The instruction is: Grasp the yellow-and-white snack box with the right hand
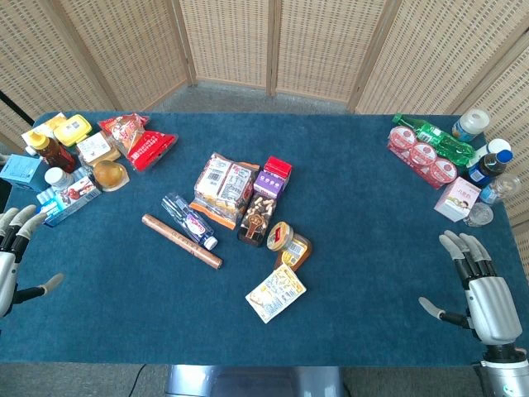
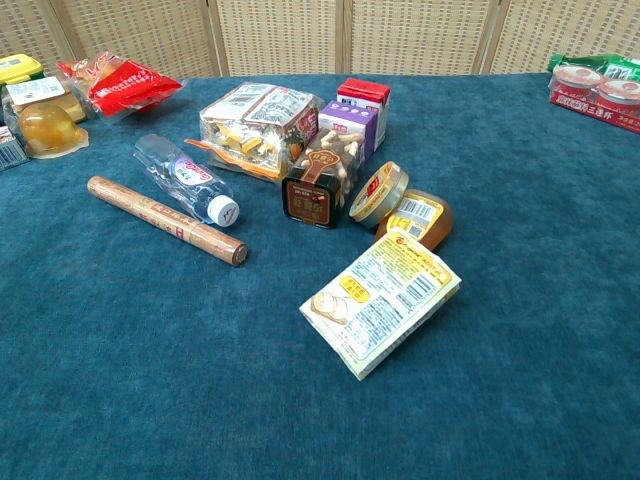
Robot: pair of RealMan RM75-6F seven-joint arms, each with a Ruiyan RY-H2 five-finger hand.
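The yellow-and-white snack box [image 1: 276,293] [image 2: 382,301] lies flat on the blue table [image 1: 372,231], near the front middle, just below a tipped jar [image 1: 290,241] [image 2: 400,203]. My right hand [image 1: 478,289] hovers open at the front right corner, fingers apart and pointing away from me, well to the right of the box. At the left edge my left hand [image 1: 15,248] is open too, holding nothing. Neither hand shows in the chest view.
A central cluster holds a snack bag [image 1: 223,184], purple carton [image 1: 271,182], dark packet [image 1: 256,222], water bottle [image 1: 188,220] and brown tube [image 1: 181,241]. More snacks and bottles crowd the back left [image 1: 83,157] and back right [image 1: 446,149].
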